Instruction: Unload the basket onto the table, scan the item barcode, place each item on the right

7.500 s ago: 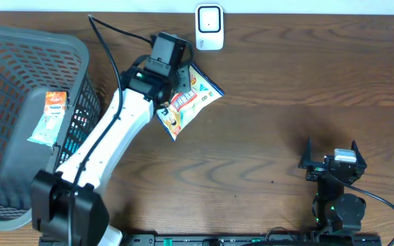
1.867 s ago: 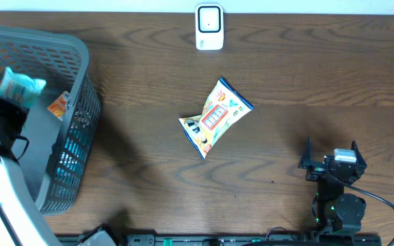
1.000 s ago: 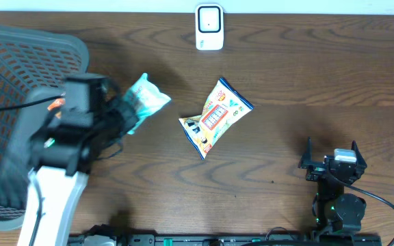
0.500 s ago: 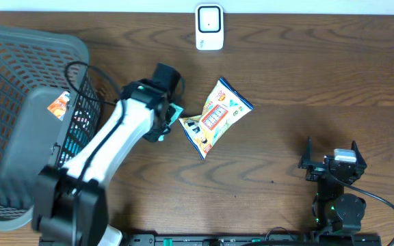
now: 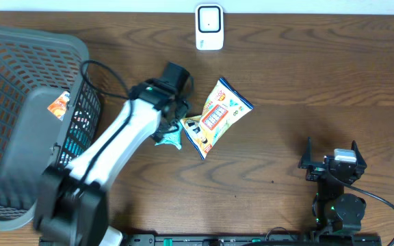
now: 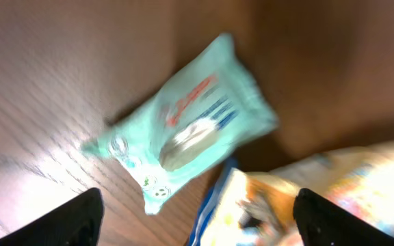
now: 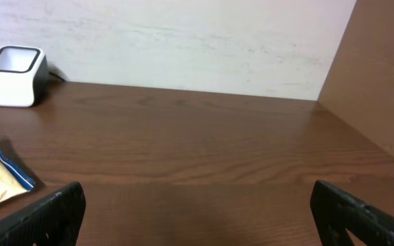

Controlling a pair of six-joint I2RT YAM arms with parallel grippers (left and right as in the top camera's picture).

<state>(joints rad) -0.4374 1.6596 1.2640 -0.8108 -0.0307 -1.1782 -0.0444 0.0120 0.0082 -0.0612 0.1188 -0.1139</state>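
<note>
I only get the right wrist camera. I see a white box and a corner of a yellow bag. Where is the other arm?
Observer: The left gripper hangs over the middle of the table, jaws open, above a small green packet.
Operator: Is it holding the packet?
Observer: No. The green packet lies on the wood, clear of the gripper and right beside the yellow bag. I cannot tell whether the two touch.
Operator: What else is out there?
Observer: A grey basket stands at the table's left end, with an orange and white packet inside it.
</note>
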